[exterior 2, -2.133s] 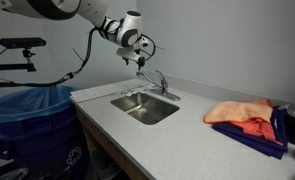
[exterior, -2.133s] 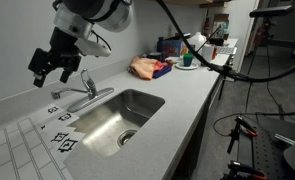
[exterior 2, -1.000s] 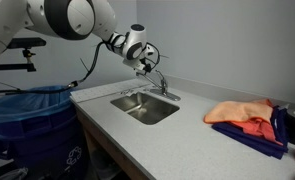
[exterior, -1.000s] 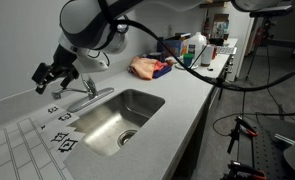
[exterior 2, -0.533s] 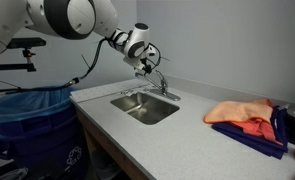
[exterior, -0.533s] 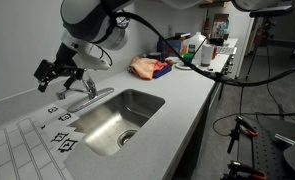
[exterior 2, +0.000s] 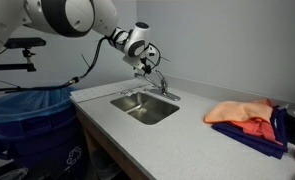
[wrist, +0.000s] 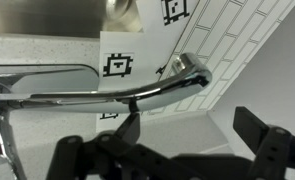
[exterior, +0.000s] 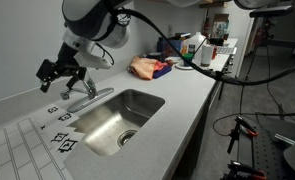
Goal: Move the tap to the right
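Observation:
The tap (exterior: 84, 96) is a shiny chrome faucet behind the sink, also seen in an exterior view (exterior 2: 159, 86). In the wrist view its long spout (wrist: 107, 95) runs across the frame just above my fingers. My gripper (exterior: 59, 76) is open and empty, hovering close over the tap by the wall; it also shows in an exterior view (exterior 2: 144, 65). In the wrist view the two dark fingers (wrist: 192, 130) are spread wide, with the spout's end just beyond the left finger and nothing between them. I cannot tell whether a finger touches the spout.
A steel sink basin (exterior: 137, 104) (exterior 2: 139, 109) is sunk in the grey counter. Orange and blue cloths (exterior: 149, 67) (exterior 2: 245, 117) lie further along. Printed markers (exterior: 63, 141) lie by the tiled end. A blue bin (exterior 2: 27, 120) stands beside the counter. The wall is right behind the tap.
The gripper has come down from above and turned toward the tap, then settled close over it. The tap has not visibly moved.

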